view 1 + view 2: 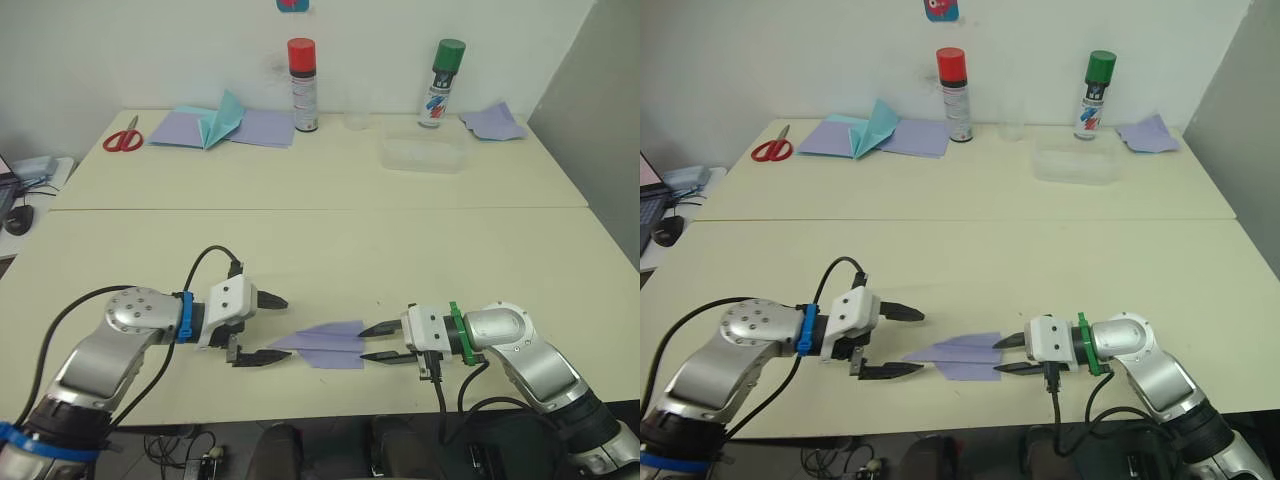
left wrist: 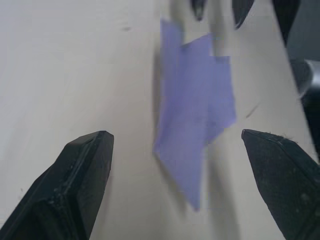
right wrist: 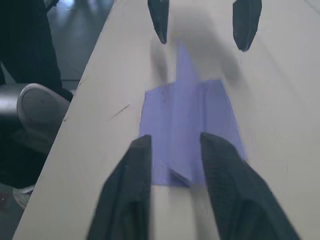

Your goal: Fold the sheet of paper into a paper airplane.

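Paper airplane (image 1: 328,344): one, between two claws, left claw (image 1: 262,328) agape.

Right hand (image 3: 172,150) straddles paper airplane (image 3: 192,120) — fingers apart.

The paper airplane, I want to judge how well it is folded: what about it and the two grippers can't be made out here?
- Paper airplane: its layers and creases are blurred in both wrist views.
- Its nose: whether the left gripper, open, touches it with the lower finger cannot be told.
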### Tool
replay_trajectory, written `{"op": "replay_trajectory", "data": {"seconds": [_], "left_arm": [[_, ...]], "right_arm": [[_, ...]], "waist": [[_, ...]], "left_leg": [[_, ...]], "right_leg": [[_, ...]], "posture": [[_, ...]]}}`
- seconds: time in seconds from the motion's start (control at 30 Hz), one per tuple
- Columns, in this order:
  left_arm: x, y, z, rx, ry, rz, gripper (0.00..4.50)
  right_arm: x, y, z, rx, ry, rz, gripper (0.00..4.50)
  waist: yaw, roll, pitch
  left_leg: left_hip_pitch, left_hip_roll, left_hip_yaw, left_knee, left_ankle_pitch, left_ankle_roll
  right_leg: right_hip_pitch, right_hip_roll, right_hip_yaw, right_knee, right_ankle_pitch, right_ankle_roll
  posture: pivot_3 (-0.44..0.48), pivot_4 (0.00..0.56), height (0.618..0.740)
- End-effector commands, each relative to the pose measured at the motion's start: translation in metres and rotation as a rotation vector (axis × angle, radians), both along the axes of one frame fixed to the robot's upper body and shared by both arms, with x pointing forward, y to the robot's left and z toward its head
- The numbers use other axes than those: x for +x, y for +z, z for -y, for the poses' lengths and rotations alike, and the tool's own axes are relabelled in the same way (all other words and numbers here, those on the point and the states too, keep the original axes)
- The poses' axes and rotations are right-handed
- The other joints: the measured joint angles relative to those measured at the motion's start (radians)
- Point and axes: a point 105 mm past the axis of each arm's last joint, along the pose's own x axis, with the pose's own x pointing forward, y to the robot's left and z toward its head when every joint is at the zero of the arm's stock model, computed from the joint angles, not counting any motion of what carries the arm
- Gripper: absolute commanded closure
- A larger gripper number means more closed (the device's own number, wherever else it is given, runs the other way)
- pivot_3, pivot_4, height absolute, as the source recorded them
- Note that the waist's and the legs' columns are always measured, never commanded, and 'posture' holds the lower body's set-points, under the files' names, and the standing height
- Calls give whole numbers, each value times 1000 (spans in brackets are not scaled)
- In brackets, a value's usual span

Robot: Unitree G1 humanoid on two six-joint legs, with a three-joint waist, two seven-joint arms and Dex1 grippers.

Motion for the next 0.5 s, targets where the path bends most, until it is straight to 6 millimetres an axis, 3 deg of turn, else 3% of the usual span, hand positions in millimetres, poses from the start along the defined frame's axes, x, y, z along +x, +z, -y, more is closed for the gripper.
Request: {"op": "replay_trajectory", "data": {"seconds": [0.03,0.1,0.5], "left_arm": [[-11,9,1,-20,-51,84,0],[-12,6,1,-32,-41,127,0],[-21,9,8,-82,-14,152,0]], "right_arm": [[-1,1,-7,38,-17,43,1371],[0,2,-11,64,-40,34,687],[10,28,-19,188,-92,-84,687]], "waist": [[0,0,0],[0,0,0],[0,0,0]], "left_leg": [[-1,0,0,0,0,0],[-3,0,0,0,0,0],[-4,0,0,5,0,0]], "right_leg": [[0,0,-1,0,0,0],[-3,0,-1,0,0,0],[-3,0,-1,1,0,0]], "posture": [[0,150,740],[0,150,740],[0,150,740]]}}
